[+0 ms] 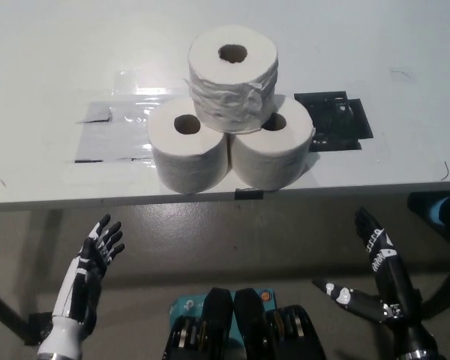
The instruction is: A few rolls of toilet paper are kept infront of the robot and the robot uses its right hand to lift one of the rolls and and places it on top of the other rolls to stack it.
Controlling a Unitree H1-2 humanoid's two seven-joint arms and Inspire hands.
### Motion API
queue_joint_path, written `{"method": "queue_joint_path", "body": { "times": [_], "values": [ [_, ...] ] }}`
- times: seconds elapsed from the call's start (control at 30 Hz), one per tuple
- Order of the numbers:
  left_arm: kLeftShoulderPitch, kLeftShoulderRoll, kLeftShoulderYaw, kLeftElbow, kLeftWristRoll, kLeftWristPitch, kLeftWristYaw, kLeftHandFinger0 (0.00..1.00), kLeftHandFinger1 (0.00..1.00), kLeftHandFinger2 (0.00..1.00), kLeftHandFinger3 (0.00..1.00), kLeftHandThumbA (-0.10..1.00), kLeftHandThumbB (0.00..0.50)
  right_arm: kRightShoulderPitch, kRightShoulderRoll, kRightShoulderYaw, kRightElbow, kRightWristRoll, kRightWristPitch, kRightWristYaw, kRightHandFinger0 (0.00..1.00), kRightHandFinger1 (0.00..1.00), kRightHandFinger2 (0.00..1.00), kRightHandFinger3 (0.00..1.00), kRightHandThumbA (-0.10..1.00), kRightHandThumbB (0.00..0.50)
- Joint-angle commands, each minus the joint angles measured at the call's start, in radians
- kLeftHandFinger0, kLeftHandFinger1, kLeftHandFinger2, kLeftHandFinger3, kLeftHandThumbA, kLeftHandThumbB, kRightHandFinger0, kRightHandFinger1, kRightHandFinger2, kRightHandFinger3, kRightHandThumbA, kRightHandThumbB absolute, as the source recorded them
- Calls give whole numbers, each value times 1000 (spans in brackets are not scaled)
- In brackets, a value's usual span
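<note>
Head view, looking steeply down: a white table (52, 45) fills the upper half of the picture, and its front edge runs nearly straight across at mid height, with grey floor (232, 240) below it. Three toilet paper rolls stand close to that edge, all on end with their cardboard cores facing up. The left bottom roll (187, 154) and the right bottom roll (276, 154) touch each other side by side, and the top roll (232, 75) sits on both of them, centred over the seam and set slightly back. Behind and to the left of the stack lies a patch of clear tape (116, 131); a black rectangular mark (336, 120) lies just right of the right bottom roll. To either side of the stack, and behind it, the table surface is bare out to the picture's borders. A small black tab (247, 194) shows at the table edge directly under the stack. Both hands are below the table edge and well apart from the rolls, touching nothing. The white left hand (90, 266) is at lower left, pointing up, its fingers spread and empty. The black right hand (371, 262) is at lower right, also raised, fingers extended and together with the thumb held out toward the middle, holding nothing. Between each hand and the stack lies only floor and the front edge.
</note>
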Motion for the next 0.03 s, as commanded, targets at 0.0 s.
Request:
{"method": "queue_joint_path", "body": {
  "times": [0.0],
  "values": [
    [8, 1, 12, -36, -3, -34, 3, 1000, 1000, 1000, 1000, 995, 107, -31, -4, 17, -15, 6, -56, -21, 1000, 1000, 1000, 1000, 1000, 126]
  ]
}}
